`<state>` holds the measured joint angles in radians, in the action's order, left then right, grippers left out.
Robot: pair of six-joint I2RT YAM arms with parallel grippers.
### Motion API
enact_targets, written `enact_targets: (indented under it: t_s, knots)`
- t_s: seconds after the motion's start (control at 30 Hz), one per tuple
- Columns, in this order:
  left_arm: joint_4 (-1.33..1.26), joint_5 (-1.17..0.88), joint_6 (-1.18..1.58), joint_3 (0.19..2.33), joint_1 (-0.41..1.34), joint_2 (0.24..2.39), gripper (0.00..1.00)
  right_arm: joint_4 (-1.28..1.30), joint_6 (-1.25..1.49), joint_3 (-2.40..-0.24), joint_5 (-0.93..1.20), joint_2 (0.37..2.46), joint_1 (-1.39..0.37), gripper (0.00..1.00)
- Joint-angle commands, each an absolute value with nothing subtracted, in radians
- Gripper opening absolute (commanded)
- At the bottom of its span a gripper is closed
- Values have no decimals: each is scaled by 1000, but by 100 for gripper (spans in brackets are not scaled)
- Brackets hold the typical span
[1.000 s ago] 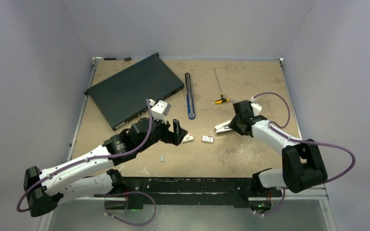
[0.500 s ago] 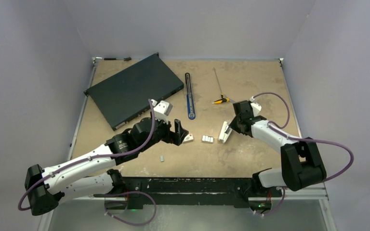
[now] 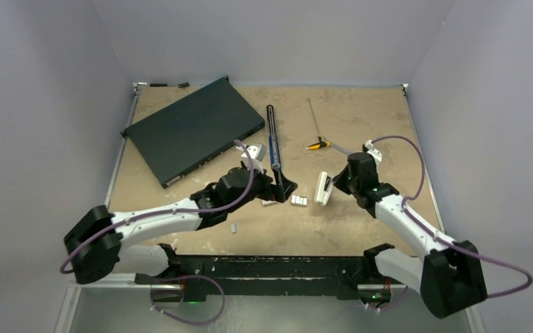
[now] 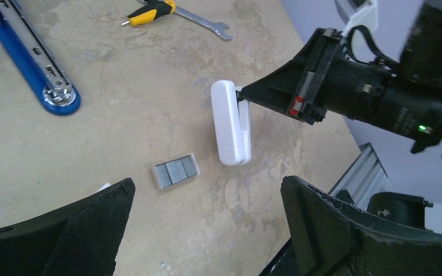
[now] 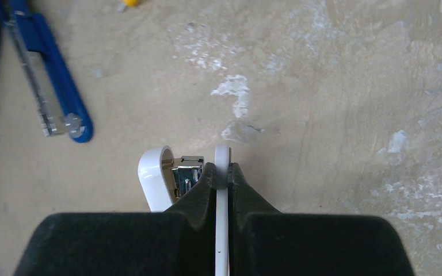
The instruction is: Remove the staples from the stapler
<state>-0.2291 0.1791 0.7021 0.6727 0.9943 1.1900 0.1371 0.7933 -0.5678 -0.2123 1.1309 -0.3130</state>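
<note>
The small white stapler (image 3: 322, 189) is held in the air above the table, hinged open. My right gripper (image 3: 336, 184) is shut on its thin white plate (image 5: 223, 163); the white top (image 5: 151, 175) and silver magazine (image 5: 187, 171) sit left of the fingers. The left wrist view shows the stapler (image 4: 229, 123) held by the right gripper (image 4: 247, 96). A block of grey staples (image 3: 299, 200) lies just left of the stapler, also in the left wrist view (image 4: 175, 171). One loose staple strip (image 3: 234, 227) lies nearer the front. My left gripper (image 3: 282, 185) is open and empty above the staples block.
A black-and-blue bar (image 3: 272, 137) lies mid-table. A flat black box (image 3: 191, 128) lies at back left. A yellow-handled screwdriver (image 3: 317, 144) and silver wrench (image 4: 206, 21) lie behind the stapler. A small white box (image 3: 268, 203) pokes out under the left gripper.
My left arm has stretched right, bringing its open gripper over the white box toward the stapler. My right gripper lifted the stapler a little.
</note>
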Motion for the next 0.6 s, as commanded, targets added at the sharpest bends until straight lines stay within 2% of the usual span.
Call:
enact_targets:
  t_s: [0.0, 0.13, 0.3, 0.57]
  knots:
    - [-477, 130, 773, 755, 992, 1375, 98, 40, 741, -544, -152, 987, -310, 0]
    - [-553, 64, 803, 827, 992, 1522, 99, 44, 728, -551, -119, 926, -310, 0]
    - [-675, 35, 851, 831, 993, 1595, 99, 47, 723, -568, -35, 885, -310, 0]
    - [-757, -44, 856, 859, 999, 1670, 88, 57, 704, -598, 67, 865, -310, 0]
